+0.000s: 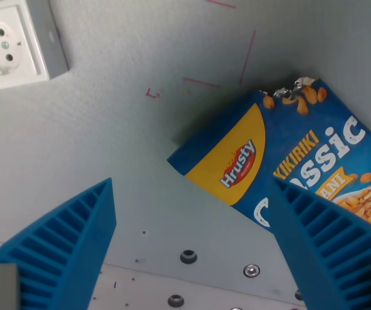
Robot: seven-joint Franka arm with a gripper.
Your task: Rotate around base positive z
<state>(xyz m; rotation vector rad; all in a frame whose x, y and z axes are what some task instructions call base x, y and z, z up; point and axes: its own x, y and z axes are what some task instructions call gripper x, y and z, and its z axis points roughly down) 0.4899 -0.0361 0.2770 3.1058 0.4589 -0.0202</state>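
Note:
A blue and yellow snack bag (282,155) marked "Hrusty Classic", with peanuts pictured on it, lies tilted on the grey surface at the wrist view's right. My gripper (195,248) is open and empty. Its two blue ribbed fingers show at the bottom: one at the wrist view's left (69,245), one at the right (330,248). The right finger overlaps the bag's lower edge in the picture. The bag's right part runs out of view.
A white wall socket in a grey frame (11,48) sits at the top left. Thin red marks (201,82) are drawn on the grey surface. Screws and holes (188,257) line the plate's edge at the bottom.

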